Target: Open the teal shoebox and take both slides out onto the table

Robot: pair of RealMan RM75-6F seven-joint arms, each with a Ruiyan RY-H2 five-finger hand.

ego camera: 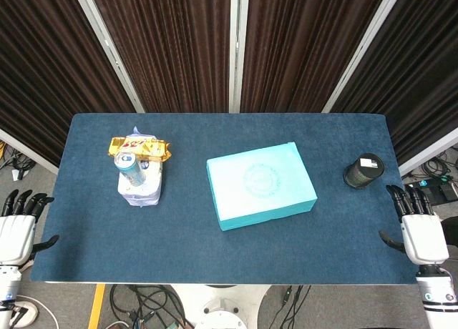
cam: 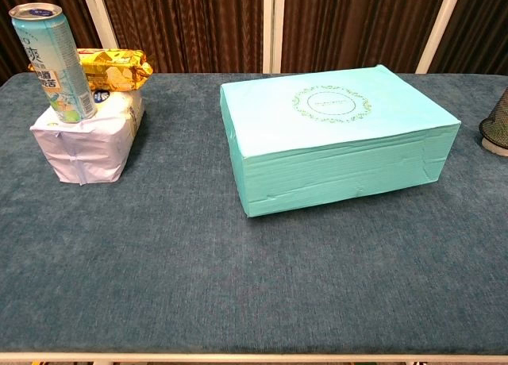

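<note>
The left hand [ego camera: 18, 225] hangs just off the table's left edge with its fingers spread and nothing in them. The right hand [ego camera: 421, 229] sits the same way off the right edge, fingers apart and empty. Neither one touches the table [ego camera: 93, 243], and the chest view shows neither hand.

Inward from both hands, near the middle of the blue cloth and somewhat nearer the right hand, lies the teal shoebox [ego camera: 261, 184]. Its lid is on and closed, and it sits turned at a slight angle to the table edge. The slides are out of sight, presumably inside.

Just ahead of the right hand stands a dark mesh cup [ego camera: 363, 171], between that hand and the box's far corner. If the right arm swings inward carelessly it will likely clip the cup and tip it.

Beyond the left hand, toward the far side, a white packet [ego camera: 139, 191] carries a drink can [ego camera: 131, 167] with a yellow snack bag [ego camera: 140, 149] behind it. That stack looks unsteady; a nudge from the left arm, or the box sliding leftward, might topple the can.

The lid may fit snugly over the base. Lifting from one side only could drag the whole box or spill what it holds.
</note>
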